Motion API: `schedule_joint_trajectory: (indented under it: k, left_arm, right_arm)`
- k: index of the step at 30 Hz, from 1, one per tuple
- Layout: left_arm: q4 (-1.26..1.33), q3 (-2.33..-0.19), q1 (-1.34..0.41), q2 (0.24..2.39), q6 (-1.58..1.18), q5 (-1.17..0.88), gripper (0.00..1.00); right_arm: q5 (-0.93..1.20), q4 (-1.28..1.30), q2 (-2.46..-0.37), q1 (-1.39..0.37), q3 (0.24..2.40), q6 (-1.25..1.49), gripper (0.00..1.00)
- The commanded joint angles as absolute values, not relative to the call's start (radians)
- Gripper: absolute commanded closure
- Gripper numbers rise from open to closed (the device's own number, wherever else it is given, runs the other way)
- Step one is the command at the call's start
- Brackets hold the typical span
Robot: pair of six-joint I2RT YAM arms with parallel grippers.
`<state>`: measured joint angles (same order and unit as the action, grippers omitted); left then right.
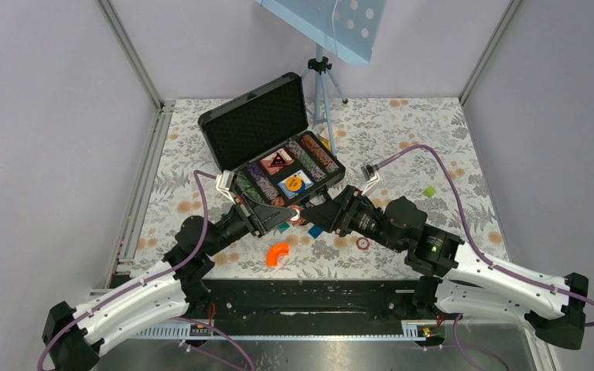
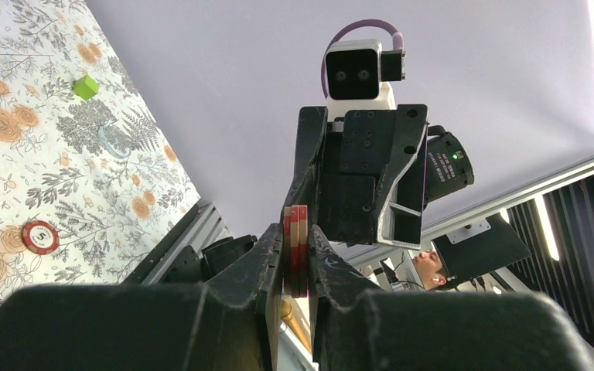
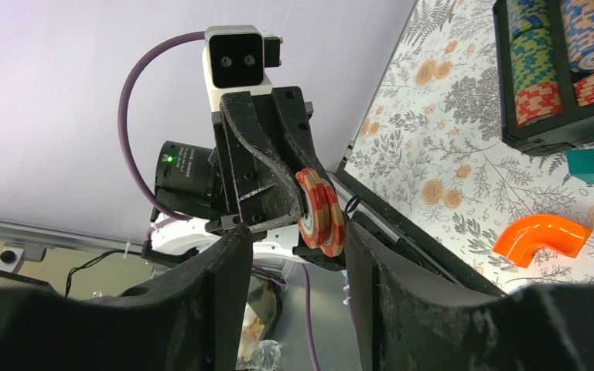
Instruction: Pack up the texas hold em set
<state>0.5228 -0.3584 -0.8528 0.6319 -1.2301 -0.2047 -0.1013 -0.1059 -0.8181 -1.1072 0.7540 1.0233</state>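
Observation:
The texas hold em set's black briefcase lies open at the table's middle back, with rows of striped chips and card decks in its tray. Just in front of it my two grippers meet tip to tip. My left gripper is shut on a small stack of red-and-cream chips, held on edge. My right gripper is open, and that stack sits at its fingertips, close to the right-hand finger. One loose red chip lies on the cloth by the right arm.
An orange curved piece lies near the front edge. Teal and blue blocks sit under the grippers, and a green block lies to the right. A tripod stands behind the case.

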Motion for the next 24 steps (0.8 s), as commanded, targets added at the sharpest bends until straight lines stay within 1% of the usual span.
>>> schedule_joint_trajectory:
  k: [1,5,8,11,16,20,24]
  left_arm:
    - [0.580,-0.404,-0.856,0.613,-1.239,-0.178,1.00]
    - [0.574,-0.408,-0.855,0.608,-1.237,-0.176,1.00]
    - [0.570,-0.410,-0.856,0.607,-1.237,-0.176,1.00]
    - [0.575,-0.412,-0.855,0.604,-1.241,-0.176,1.00]
    - [0.559,-0.426,-0.855,0.594,-1.240,-0.173,1.00]
    - [0.549,-0.433,-0.856,0.598,-1.238,-0.179,1.00]
    - [0.556,-0.428,-0.855,0.605,-1.242,-0.182,1.00]
  right_arm:
    - [-0.061,-0.168,-0.814,-1.098,0.770,1.025,0.46]
    - [-0.029,-0.196,-0.824,-1.098,0.773,1.022,0.49]
    - [-0.019,-0.194,-0.835,-1.098,0.779,1.020,0.49]
    - [-0.010,-0.189,-0.844,-1.099,0.786,1.019,0.44]
    - [-0.003,-0.181,-0.848,-1.099,0.788,1.015,0.42]
    - [0.017,-0.186,-0.853,-1.099,0.795,1.006,0.48]
    - [0.024,-0.198,-0.860,-1.098,0.797,1.004,0.52]
